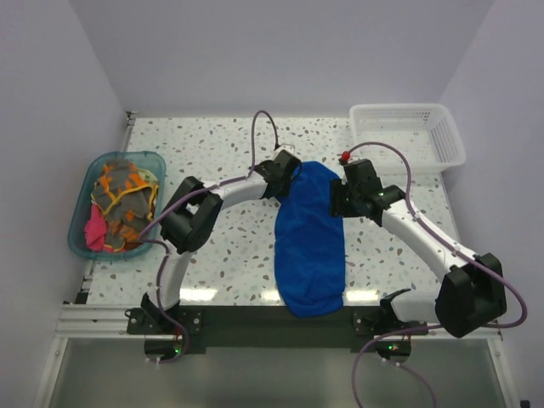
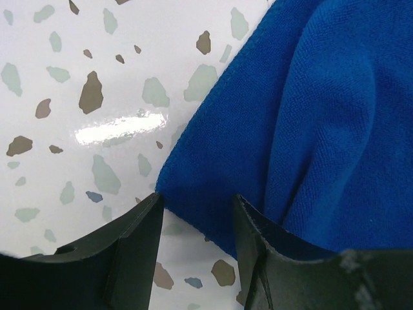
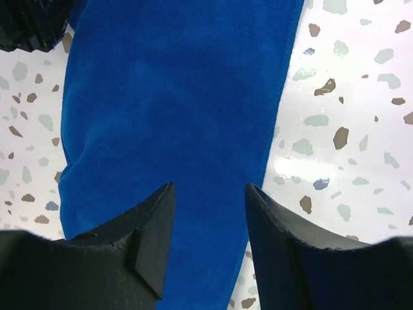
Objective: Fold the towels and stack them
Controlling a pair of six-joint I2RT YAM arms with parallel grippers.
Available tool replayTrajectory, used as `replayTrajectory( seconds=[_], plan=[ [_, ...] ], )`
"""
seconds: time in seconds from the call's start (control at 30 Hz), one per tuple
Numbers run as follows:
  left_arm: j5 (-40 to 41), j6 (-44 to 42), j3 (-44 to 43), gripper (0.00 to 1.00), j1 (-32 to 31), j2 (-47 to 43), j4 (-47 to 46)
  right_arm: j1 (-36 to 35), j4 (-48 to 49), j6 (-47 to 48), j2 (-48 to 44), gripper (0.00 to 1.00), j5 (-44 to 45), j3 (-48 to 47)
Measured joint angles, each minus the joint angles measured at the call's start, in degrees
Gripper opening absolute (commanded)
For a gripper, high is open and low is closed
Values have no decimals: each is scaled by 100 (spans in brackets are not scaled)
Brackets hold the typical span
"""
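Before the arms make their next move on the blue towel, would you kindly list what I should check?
1. Left claw open at blue towel corner: ok.
2. Right claw open over the towel: ok.
3. Towel spread flat: not ok, bunched into a long strip.
4. Towel wholly on table: not ok, near end overhangs the edge.
5. Claws touching cloth: cannot tell.
6. Other towels aside in teal tub: ok.

No readable text — no labels, brands or numbers.
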State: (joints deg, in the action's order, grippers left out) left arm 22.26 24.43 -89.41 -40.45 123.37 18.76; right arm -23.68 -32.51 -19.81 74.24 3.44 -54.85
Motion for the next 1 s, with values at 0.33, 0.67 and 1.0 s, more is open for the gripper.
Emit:
replayTrajectory(
  seconds=[0.33, 0.67, 1.0],
  plan=[
    [367, 17, -184, 42, -13, 229, 35, 0, 358, 63, 348, 52, -20, 90],
    [922, 4, 603, 35, 59, -195, -140, 0, 481, -52, 868, 45, -273, 623],
    [973, -632, 745, 45, 461, -328, -66, -214, 341, -389, 949, 45, -306, 1154]
  ],
)
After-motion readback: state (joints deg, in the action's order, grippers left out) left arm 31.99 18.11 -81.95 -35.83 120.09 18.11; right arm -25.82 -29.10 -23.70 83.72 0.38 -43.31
